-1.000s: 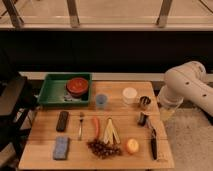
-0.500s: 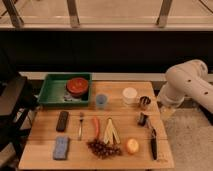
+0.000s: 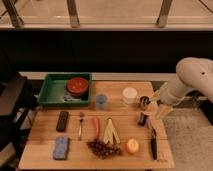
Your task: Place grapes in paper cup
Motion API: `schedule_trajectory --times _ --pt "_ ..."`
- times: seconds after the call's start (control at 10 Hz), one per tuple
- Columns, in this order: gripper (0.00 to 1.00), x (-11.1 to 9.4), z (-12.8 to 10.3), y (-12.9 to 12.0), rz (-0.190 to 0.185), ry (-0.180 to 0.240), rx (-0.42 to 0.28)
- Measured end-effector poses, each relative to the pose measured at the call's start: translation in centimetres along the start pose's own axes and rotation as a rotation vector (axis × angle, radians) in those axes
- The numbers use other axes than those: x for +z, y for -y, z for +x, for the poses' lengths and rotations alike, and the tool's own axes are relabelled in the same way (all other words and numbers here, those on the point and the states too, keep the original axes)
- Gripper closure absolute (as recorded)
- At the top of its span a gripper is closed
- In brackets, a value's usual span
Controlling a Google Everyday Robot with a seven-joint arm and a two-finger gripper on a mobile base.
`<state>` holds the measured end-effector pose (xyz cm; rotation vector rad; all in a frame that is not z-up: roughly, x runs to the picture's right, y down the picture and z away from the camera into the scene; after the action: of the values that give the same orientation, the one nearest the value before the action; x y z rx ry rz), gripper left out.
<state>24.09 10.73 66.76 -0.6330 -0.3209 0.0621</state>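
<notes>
- The grapes (image 3: 104, 148) lie near the front edge of the desk (image 3: 125, 119). They sit between a blue sponge (image 3: 61, 147) on their left and a round yellow-orange fruit (image 3: 132, 146) just beside their right end.
- The white paper cup (image 3: 129, 95) stands upright toward the back, well apart from the grapes. A bluish cup (image 3: 101, 100) is on its left and a small metal cup (image 3: 144, 101) on its right.
- The hand (image 3: 154, 106) hangs at the desk's right side, close to the metal cup and far from the bunch. It is partly open.
- I expect the bunch to be light, soft and floppy. Squeezed hard, the berries would bruise or pop loose, and the skins are probably slick.
- The long axis runs left to right, roughly along the desk's front edge. I cannot make out a stem or which end it is on.
- I would come down from above on the thick middle and close gently across the short axis.
- The cup looks light and easy to tip, so I would lower the bunch in end-first.
</notes>
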Motion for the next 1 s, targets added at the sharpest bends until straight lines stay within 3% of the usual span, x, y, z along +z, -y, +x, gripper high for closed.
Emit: schedule_trajectory --times 0.2,0.6,1.0 --pt "0.35 1.9 -3.2 -2.1 0.023 0.048 -0.049" --pt "0.35 5.0 -7.3 -5.7 0.048 0.095 -0.147" --pt "0.35 5.3 -7.9 -6.6 0.045 0.113 -0.151"
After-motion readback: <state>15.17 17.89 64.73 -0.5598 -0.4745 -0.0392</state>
